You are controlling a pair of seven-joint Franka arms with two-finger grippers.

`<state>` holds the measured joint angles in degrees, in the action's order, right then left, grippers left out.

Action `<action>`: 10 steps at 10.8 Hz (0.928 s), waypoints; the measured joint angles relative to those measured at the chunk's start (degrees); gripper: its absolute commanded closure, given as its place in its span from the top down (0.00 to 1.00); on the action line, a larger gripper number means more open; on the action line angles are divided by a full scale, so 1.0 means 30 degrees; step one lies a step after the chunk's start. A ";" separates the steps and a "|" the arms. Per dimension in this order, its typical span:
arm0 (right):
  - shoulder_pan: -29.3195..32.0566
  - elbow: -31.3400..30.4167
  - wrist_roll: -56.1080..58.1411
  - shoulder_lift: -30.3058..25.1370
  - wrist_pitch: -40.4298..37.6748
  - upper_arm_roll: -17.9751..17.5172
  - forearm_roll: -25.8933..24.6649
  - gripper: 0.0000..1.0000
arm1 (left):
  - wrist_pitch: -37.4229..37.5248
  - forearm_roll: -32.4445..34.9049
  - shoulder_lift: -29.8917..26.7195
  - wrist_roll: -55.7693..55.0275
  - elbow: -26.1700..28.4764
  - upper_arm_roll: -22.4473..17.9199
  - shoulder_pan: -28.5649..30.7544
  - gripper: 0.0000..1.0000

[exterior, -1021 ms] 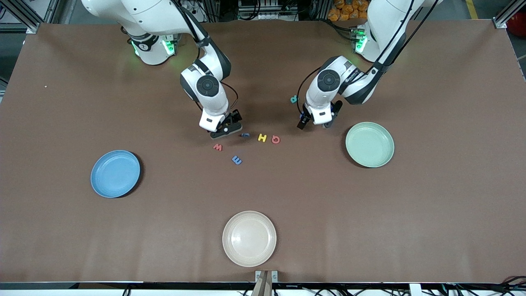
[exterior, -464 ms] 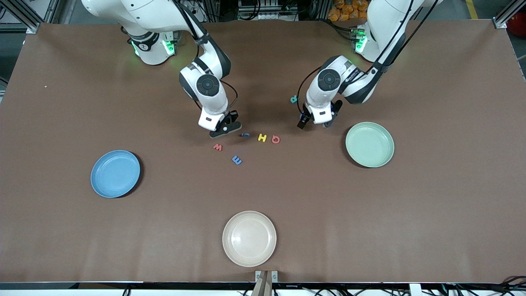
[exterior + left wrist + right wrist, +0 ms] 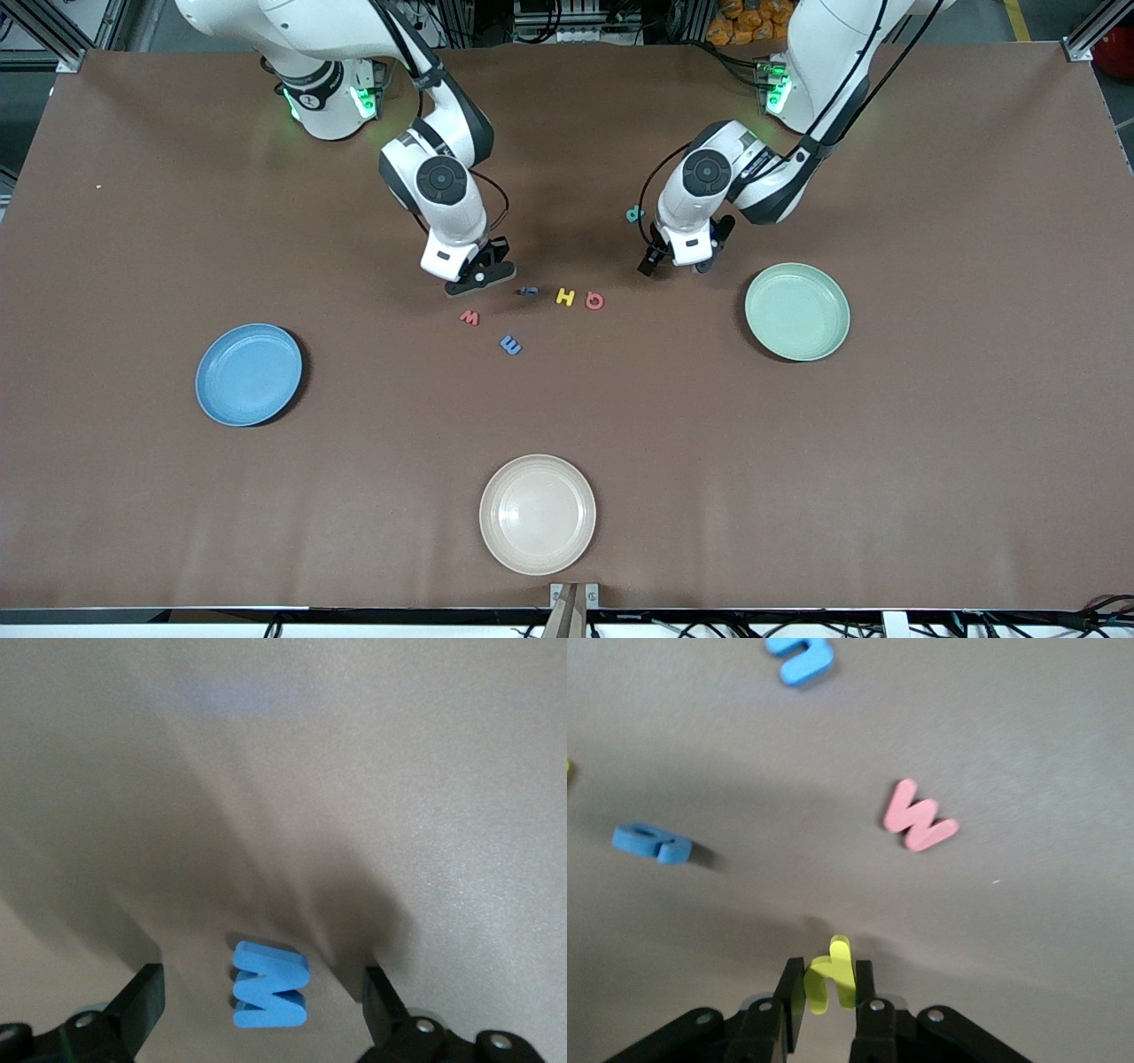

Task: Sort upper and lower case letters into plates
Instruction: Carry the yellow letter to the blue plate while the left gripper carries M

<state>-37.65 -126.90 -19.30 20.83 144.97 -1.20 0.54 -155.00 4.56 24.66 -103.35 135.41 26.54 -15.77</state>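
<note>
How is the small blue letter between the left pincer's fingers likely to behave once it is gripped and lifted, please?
The blue letter looks chunky and foam-like, so it is probably light and slightly squashy. Lying flat between the open left pincer fingers, it may turn if nudged unevenly. Its matte, flat faces should resist slipping.

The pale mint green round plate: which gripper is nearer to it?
Left. The left gripper hangs beside the pale mint green round plate; the right gripper, shut on a small yellow letter, is over the letter cluster.

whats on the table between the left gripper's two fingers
A blue letter lies flat on the bare table between the open left gripper's fingers, touching neither; the left wrist view shows it.
</note>
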 measured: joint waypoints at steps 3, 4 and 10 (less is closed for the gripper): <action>0.1829 0.1164 0.0212 -0.0539 -0.1958 0.0130 -0.0294 0.00 | -0.0254 0.0000 -0.0013 0.0000 -0.0051 0.0003 0.0002 0.45; 0.2649 0.1637 0.0304 -0.0583 -0.2396 0.0220 -0.0704 0.00 | -0.0242 0.0000 -0.0053 0.0000 -0.0065 0.0014 0.0003 0.42; 0.8135 0.2371 0.2225 -0.0584 -0.3450 0.0587 -0.4172 0.00 | -0.0065 0.0001 -0.0357 0.0000 0.0031 0.0100 0.0008 0.21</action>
<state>-13.25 -119.78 -12.62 19.07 134.62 0.56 -11.98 -155.20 4.56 23.59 -103.35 135.51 26.84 -15.74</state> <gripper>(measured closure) 0.731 0.626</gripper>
